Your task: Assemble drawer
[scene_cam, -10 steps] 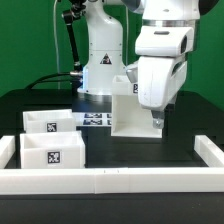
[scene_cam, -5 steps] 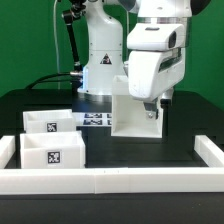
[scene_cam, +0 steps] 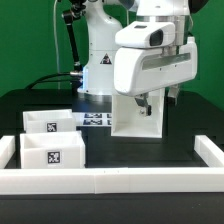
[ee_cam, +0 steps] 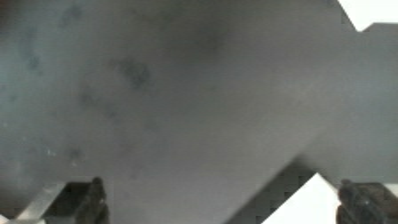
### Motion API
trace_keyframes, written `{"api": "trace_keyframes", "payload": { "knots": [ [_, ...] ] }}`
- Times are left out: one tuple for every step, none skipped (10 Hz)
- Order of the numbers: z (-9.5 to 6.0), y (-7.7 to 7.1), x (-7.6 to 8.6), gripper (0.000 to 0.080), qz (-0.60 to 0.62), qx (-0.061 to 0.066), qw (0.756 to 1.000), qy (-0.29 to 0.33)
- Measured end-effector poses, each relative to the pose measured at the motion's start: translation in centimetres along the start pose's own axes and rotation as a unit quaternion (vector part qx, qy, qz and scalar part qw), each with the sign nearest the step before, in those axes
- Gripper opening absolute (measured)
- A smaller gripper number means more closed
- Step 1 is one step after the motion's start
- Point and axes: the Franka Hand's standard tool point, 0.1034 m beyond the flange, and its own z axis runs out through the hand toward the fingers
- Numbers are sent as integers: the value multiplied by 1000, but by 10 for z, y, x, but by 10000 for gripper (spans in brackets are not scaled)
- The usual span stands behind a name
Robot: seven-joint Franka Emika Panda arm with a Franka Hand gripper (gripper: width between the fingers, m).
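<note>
No readable text, only patterned tags (scene_cam: 50, 155) on trays (scene_cam: 30, 152)

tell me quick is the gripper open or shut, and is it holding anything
gripper: open, jaws wide apart in the wrist view; no grip on anything shows.

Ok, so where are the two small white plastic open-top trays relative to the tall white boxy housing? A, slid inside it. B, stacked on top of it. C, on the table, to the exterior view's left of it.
C: the rear tray and the front tray both sit on the black table, apart from the housing and to the exterior view's left of it.
</note>
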Motion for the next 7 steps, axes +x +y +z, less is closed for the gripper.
{"api": "trace_keyframes", "payload": {
  "knots": [
    [-1,-1,0,650,51,1,999,1],
    [-7,-3,-3,650,111,-2,994,2],
    [-16,-10,-6,650,178,-6,984,4],
    [-25,-19,-7,650,234,-10,972,7],
    [-33,-27,-8,650,274,-12,962,9],
    [-39,-32,-9,650,300,-14,954,13],
    [-37,-32,-9,650,326,-11,945,13]
  ]
}}
